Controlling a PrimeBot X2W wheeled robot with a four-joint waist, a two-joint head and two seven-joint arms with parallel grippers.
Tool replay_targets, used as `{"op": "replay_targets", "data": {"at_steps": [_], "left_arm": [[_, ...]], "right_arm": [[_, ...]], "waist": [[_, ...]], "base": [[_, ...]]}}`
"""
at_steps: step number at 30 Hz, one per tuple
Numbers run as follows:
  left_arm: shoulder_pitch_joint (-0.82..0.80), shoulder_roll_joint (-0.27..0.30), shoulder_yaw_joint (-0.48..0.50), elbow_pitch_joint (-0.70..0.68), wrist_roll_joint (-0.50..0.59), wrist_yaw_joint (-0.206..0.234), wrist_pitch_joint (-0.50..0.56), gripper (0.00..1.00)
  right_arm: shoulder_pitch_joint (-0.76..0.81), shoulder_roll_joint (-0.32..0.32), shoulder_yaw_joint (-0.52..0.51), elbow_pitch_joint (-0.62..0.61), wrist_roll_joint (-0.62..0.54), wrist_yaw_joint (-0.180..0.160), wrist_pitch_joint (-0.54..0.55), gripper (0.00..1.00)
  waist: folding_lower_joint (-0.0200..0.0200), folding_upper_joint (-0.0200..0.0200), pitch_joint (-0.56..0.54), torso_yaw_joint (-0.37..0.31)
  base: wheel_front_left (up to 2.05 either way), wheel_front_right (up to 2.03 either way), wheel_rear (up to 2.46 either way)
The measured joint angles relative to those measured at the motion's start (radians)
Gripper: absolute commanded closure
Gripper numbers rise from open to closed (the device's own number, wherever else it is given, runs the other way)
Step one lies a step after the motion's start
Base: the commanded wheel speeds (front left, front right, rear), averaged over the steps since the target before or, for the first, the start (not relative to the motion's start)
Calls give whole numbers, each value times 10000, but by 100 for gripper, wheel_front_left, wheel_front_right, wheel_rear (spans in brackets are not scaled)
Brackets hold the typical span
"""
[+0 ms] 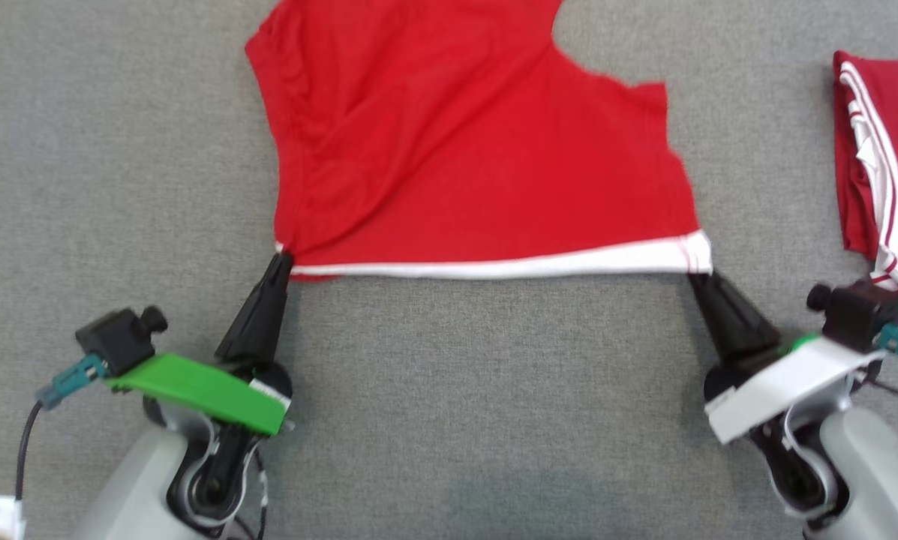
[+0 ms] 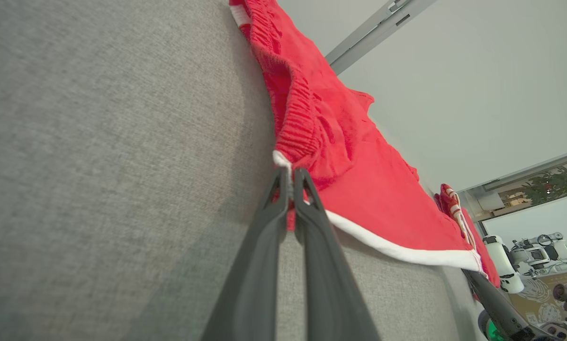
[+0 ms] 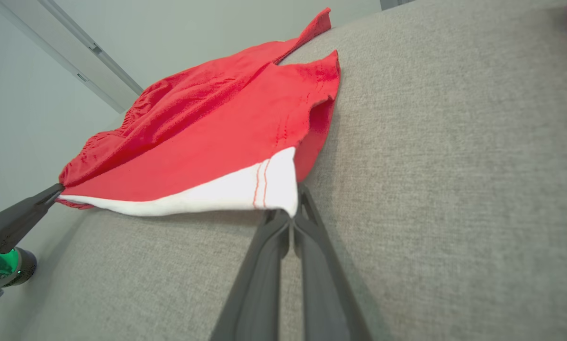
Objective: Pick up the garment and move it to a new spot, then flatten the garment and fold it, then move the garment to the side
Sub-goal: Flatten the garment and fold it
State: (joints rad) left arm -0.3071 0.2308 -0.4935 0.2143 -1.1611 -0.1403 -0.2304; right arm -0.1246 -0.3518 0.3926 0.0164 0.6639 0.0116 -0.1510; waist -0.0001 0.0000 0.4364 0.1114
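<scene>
Left claw (image 1: 282,257), right claw (image 1: 693,276) pinch hem corners; garment (image 1: 456,150) stretches beyond them, seemingly taut.

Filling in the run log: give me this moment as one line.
left pincer: shut on red garment corner | right pincer: shut on opposite corner | white hem: taut between them

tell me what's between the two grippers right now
In the head view, the white hem of the red garment runs between the left gripper and right gripper, each shut on a corner; nearer the robot lies bare grey surface.
</scene>
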Motion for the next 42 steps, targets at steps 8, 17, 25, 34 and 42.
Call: {"op": "replay_targets", "data": {"at_steps": [8,17,25,34,42], "left_arm": [[1701,407,-153,52,-230,6,-8,100],[2567,184,-213,278,-917,6,-92,100],[1847,10,-520,736,-909,8,-94,100],[1770,69,-1009,1396,-771,10,221,96],[1768,84,-1208,1664,-859,10,351,2]], "right_arm": [[1852,-56,207,305,186,-54,303,100],[2162,-113,736,999,12,-123,777,100],[1081,40,1170,1860,-800,-221,993,100],[610,148,1745,2500,-1294,-205,1133,100],[541,56,1891,2669,-1503,-174,1208,56]], "waist": [[0,0,-1154,50],[0,0,-2274,-90],[0,0,-2176,-48],[0,0,-2165,42],[0,0,-2297,87]], "base": [[0,0,0],[0,0,0],[0,0,0],[0,0,0],[0,0,0]]}}
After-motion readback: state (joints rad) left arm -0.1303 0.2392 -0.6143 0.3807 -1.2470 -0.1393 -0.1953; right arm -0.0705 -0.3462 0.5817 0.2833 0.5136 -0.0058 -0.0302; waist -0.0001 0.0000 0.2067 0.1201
